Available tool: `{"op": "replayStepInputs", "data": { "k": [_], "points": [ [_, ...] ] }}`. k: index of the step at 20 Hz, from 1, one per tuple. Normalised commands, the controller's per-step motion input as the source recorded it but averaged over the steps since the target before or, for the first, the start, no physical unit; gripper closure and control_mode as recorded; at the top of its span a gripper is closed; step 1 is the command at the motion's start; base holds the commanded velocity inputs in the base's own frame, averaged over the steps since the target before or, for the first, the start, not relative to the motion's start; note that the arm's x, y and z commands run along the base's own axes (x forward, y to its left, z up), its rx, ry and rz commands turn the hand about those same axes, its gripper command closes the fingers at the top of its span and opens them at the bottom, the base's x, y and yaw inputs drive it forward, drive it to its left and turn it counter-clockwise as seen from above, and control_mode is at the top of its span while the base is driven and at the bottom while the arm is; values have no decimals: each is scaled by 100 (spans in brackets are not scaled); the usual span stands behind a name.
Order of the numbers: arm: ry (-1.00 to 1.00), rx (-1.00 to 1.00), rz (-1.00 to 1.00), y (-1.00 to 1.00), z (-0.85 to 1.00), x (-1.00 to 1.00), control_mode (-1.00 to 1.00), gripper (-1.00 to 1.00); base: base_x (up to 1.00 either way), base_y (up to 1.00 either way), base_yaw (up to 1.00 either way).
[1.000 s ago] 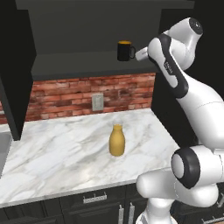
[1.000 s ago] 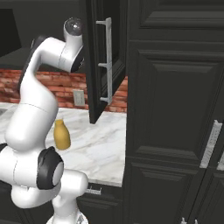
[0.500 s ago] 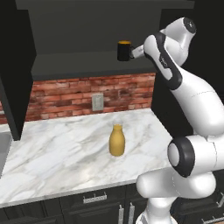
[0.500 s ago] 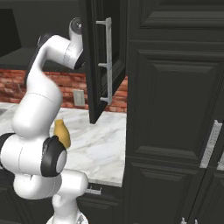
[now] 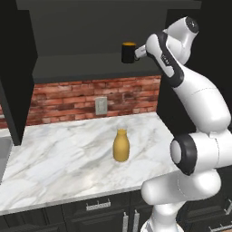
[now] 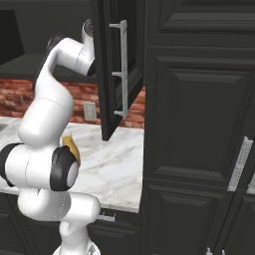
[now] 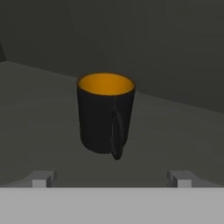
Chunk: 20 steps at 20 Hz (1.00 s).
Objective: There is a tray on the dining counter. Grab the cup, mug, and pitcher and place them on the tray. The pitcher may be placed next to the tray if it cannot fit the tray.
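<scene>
no writing or label can be read on anything. the mug (image 7: 105, 113) is stood upright on the dark cabinet shelf (image 5: 90, 68) above the brick wall (image 5: 90, 97), its handle turned toward the claw (image 7: 112, 178), whose fingers are spread wide, short of the mug. the pitcher (image 5: 121, 145) is stood upright on the marble bench (image 5: 59, 158) below the shelf.

The mug (image 5: 128, 52) stands upright on the cabinet shelf (image 5: 86, 68), above the counter (image 5: 59, 167). The gripper (image 5: 141, 51) is just right of the mug, level with it. The pitcher (image 5: 121, 145) stands on the counter, below the mug.
</scene>
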Motion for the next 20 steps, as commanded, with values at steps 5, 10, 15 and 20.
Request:
{"op": "replayStepInputs", "data": {
  "k": [5, 10, 15, 20],
  "points": [
    [0, 0, 0, 0, 0, 20, -100, -100, 0, 0, 0],
    [0, 0, 0, 0, 0, 24, -100, -100, 0, 0, 0],
    [0, 0, 0, 0, 0, 19, -100, -100, 0, 0, 0],
    [0, 0, 0, 5, 0, 8, -100, -100, 0, 0, 0]
  ]
}}
